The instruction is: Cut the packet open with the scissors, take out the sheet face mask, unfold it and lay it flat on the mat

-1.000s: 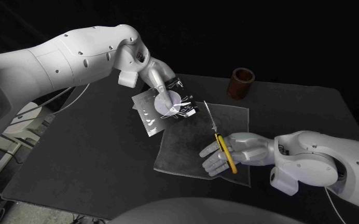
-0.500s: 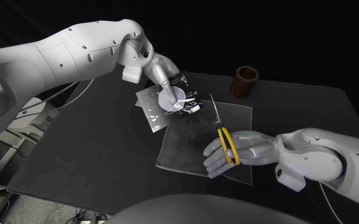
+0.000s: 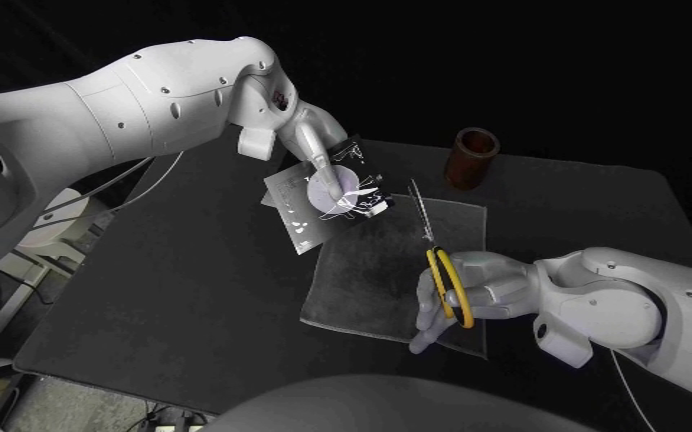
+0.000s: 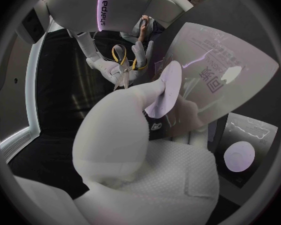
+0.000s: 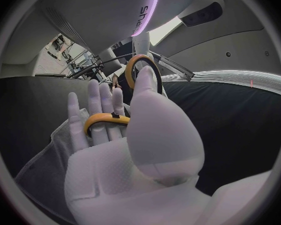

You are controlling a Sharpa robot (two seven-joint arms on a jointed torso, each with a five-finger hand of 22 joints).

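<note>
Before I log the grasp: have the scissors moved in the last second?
Yes. The scissors, held in the right hand, have shifted slightly toward the brown cup.

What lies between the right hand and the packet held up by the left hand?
In the head view, the blades of the scissors extend from the right hand toward the packet, over the grey mat.

— Where's the mat (image 3: pixel 361 282)?
— Mid-tabletop (image 3: pixel 173 282). The left hand (image 3: pixel 320 157) holds the packet (image 3: pixel 296 217) over its far left corner.
— Scissors (image 3: pixel 431 250)?
— In the right hand (image 3: pixel 483 287), above the mat's right side. The holder (image 3: pixel 470 157) stands behind.
</note>
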